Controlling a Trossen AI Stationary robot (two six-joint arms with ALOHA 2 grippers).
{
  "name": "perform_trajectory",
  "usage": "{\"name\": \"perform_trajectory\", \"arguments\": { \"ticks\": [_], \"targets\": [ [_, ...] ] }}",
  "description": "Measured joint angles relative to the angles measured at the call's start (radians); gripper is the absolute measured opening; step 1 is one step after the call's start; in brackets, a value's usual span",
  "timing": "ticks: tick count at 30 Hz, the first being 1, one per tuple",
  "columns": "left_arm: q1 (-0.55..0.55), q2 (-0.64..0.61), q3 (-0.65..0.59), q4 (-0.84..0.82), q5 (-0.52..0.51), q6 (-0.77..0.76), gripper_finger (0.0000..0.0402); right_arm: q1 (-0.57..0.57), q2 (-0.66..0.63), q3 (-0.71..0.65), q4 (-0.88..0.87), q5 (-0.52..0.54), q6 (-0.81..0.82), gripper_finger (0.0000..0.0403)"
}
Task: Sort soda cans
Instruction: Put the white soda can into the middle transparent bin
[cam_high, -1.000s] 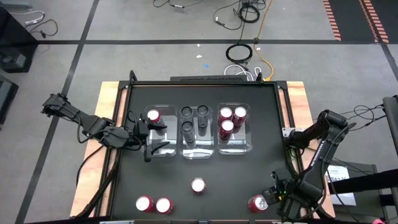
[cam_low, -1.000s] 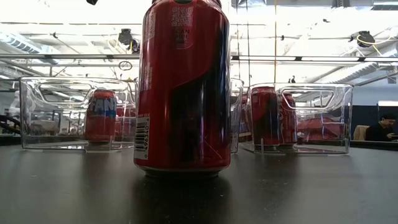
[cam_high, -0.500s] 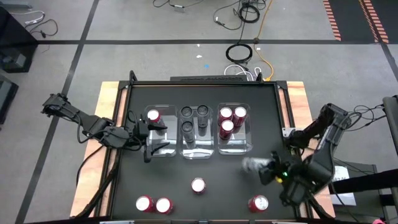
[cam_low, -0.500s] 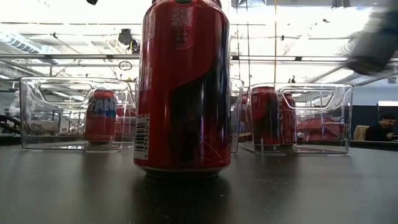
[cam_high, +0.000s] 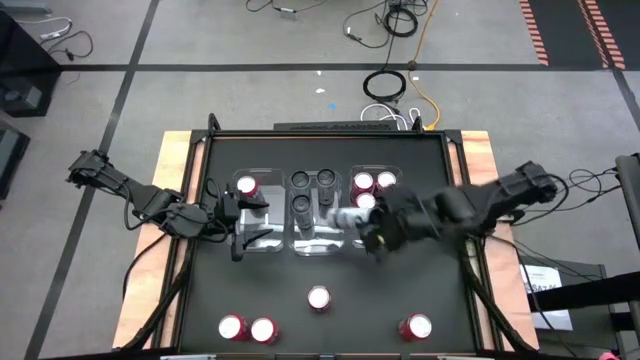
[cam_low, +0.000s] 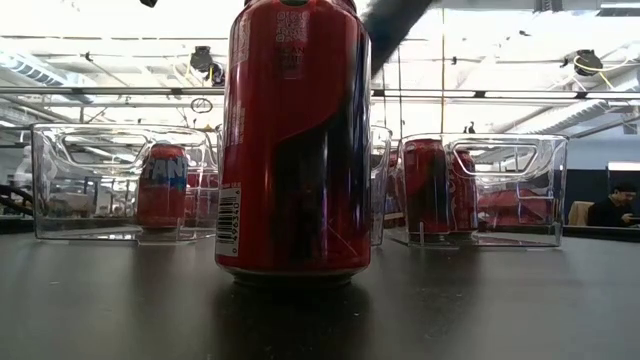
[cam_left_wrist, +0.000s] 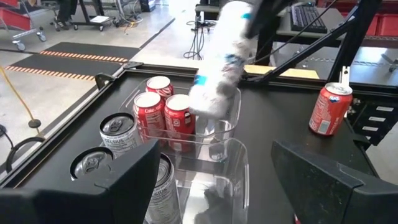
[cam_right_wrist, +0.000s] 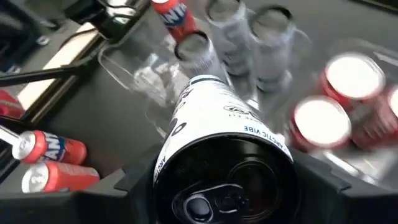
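We hold a pale can (cam_high: 347, 217) in our right hand (cam_high: 372, 226), gripped around its body near one end. The can is steeply tilted, with the free end pointing down and left toward the middle bin (cam_high: 313, 212). That bin already carries three grey cans (cam_high: 301, 208); the space on its near side is free.

The relation that governs the coming move is this: the held can sits above the gap between the middle bin and the right bin (cam_high: 378, 207), so the middle bin lies just to the left of the hand. We judge that the can must be turned upright before it goes down among the standing grey cans.

The right bin holds three red cans (cam_high: 364, 184). The left bin (cam_high: 248, 213) holds one red can (cam_high: 246, 186). Four more red cans (cam_high: 318, 298) stand loose at the near side of the table (cam_high: 430, 170).

Our left hand (cam_high: 236, 221) waits over the left bin, fingers spread wide and empty. The right hand is clearly the nearer one to the middle bin.
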Motion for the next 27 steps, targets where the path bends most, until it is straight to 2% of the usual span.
{"name": "perform_trajectory", "arguments": {
  "ticks": [3, 7, 14, 17, 23, 27],
  "targets": [
    [0.000, 0.000, 0.000, 0.000, 0.000, 0.000, 0.0316, -0.102, 0.024, 0.000, 0.062, -0.107, -0.106, 0.0247],
    [0.000, 0.000, 0.000, 0.000, 0.000, 0.000, 0.0316, -0.195, 0.048, 0.000, 0.062, -0.226, -0.163, 0.0247],
    [0.000, 0.000, 0.000, -0.004, 0.000, 0.005, 0.0316, -0.277, 0.129, 0.055, 0.048, -0.322, -0.230, 0.0247],
    [0.000, 0.000, 0.000, -0.004, 0.000, 0.005, 0.0316, -0.297, 0.209, 0.158, -0.026, -0.339, -0.270, 0.0247],
    [0.000, 0.000, 0.000, -0.004, 0.000, 0.005, 0.0316, -0.330, 0.427, 0.449, -0.307, -0.351, -0.352, 0.0247],
    [0.000, 0.000, 0.000, -0.004, 0.000, 0.005, 0.0316, -0.345, 0.549, 0.595, -0.355, -0.351, -0.409, 0.0247]
  ]
}}
